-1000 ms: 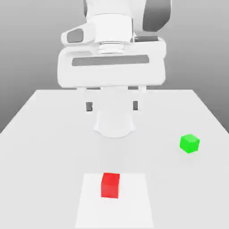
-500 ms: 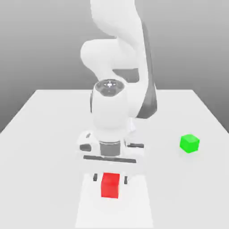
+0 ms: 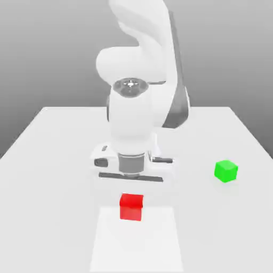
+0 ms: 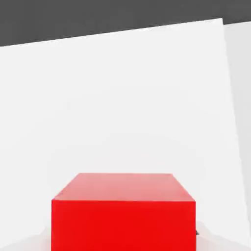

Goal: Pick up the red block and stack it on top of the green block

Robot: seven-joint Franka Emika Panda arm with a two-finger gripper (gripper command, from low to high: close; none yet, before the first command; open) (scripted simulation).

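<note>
red block (image 3: 131, 207) in the jaws (image 3: 131, 200), green block (image 3: 226, 171) well apart

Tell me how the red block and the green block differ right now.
The red block is in the pincer's grip, while the green block sits free on the table. In the exterior view, the red block shows one face nearly square-on; the green block is turned corner-forward. Both are plain, unmarked cubes.

Red block (image 3: 131, 207) seemingly raised; green block (image 3: 226, 171) apart.
</note>
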